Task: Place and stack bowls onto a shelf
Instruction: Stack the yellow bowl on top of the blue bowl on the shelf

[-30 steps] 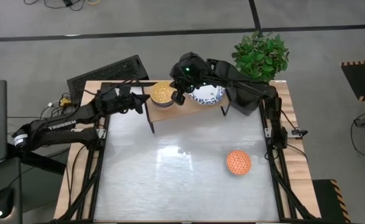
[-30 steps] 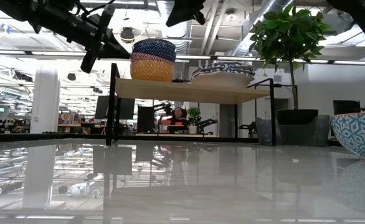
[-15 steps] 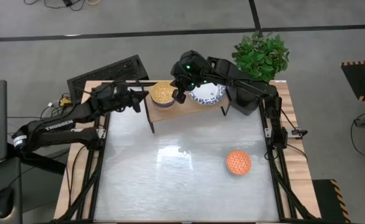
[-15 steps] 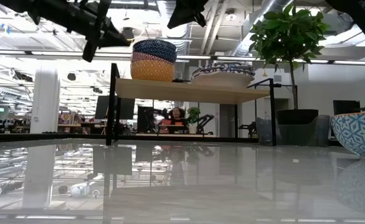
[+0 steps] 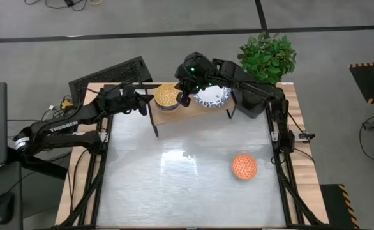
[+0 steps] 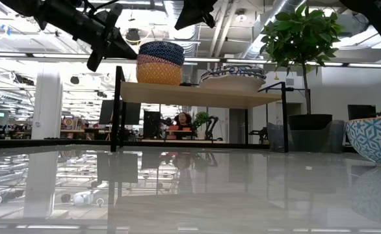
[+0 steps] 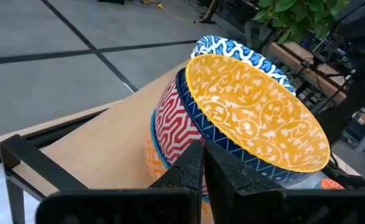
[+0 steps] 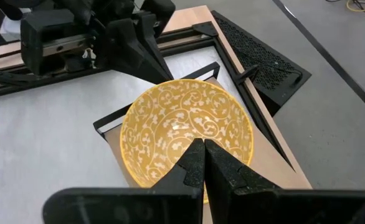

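The light wood shelf point(image 5: 193, 110) point(image 6: 197, 95) stands at the table's far edge. On its left end sits a stack of small bowls point(image 5: 166, 96) point(image 6: 159, 62): a bowl dark blue outside and yellow inside point(image 7: 257, 109) point(image 8: 185, 134) on top, then a red-patterned one point(image 7: 173, 124), with a yellow-orange one at the bottom. Nested wide white bowls point(image 5: 211, 96) point(image 6: 233, 75) sit at its right. A bowl that is orange inside and light blue outside point(image 5: 244, 166) point(image 6: 372, 140) rests on the table. My left gripper point(image 5: 146, 106) point(image 6: 133, 54) point(image 7: 202, 155) is shut, at the stack's left side. My right gripper point(image 5: 186, 97) point(image 8: 202, 152) is shut, hovering above the stack. My left gripper points its shut fingertips point(image 7: 194, 163) level, from the table's left, at the side of the small-bowl stack, about the red-patterned bowl's wall point(image 7: 170, 134). I cannot tell whether the tips touch it or stop just short. The stack rests on the shelf.
A potted plant point(image 5: 267, 57) point(image 6: 304, 39) stands behind the shelf's right end. A black grille point(image 5: 110, 73) lies off the far-left corner. The white table top point(image 5: 174, 179) spreads open in front of the shelf, apart from the lone bowl at the right.
My left gripper drew back from the stack, up and toward the table's left, then came back to the stack's side where it stood a second ago. It stayed shut. The bowls and my right gripper kept still.
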